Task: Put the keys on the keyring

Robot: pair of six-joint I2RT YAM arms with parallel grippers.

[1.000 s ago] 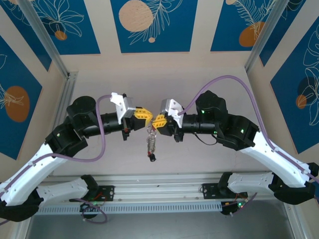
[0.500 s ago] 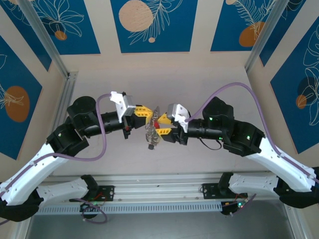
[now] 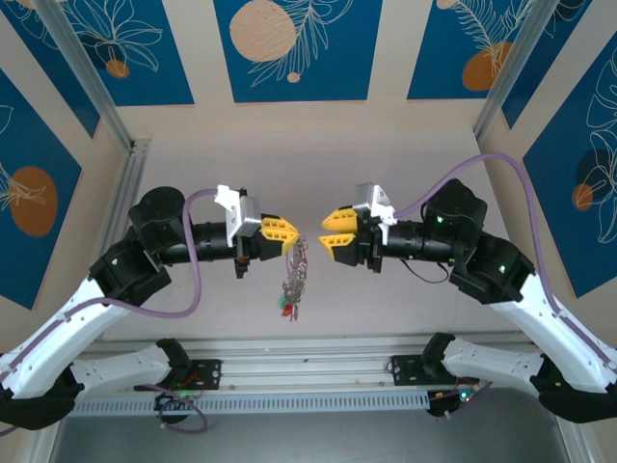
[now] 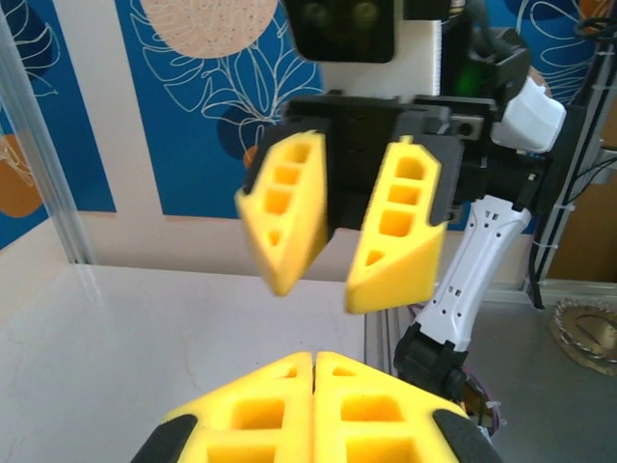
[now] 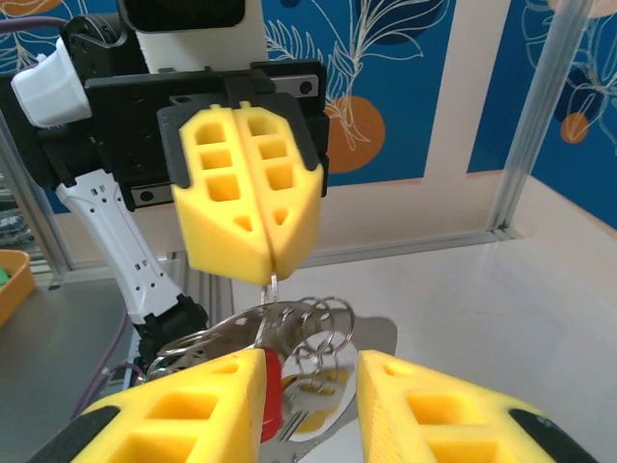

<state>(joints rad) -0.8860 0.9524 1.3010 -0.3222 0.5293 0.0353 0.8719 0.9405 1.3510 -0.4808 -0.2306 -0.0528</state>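
In the top view my left gripper (image 3: 295, 234) is shut on the keyring (image 3: 298, 255), a thin grey loop that hangs below its fingertips above the table. The keys (image 3: 292, 292) dangle from it in a bunch. In the right wrist view the left gripper (image 5: 271, 270) pinches the keyring's wire (image 5: 270, 286), with small rings and a red-headed key (image 5: 272, 397) hanging under it. My right gripper (image 3: 326, 236) is open, level with the left and a short gap to its right. It touches nothing. The left wrist view shows my shut left gripper (image 4: 315, 371) facing the open right gripper (image 4: 328, 289).
The pale table (image 3: 386, 164) is walled by blue patterned panels and slanted aluminium posts (image 3: 92, 87). An aluminium rail (image 3: 308, 371) runs along the near edge between the arm bases. An orange tray edge (image 5: 12, 280) sits off the table at the left of the right wrist view.
My right gripper has opened and drawn back to the right, away from the bunch. The keys now hang straight down from the left gripper, which has held its place.
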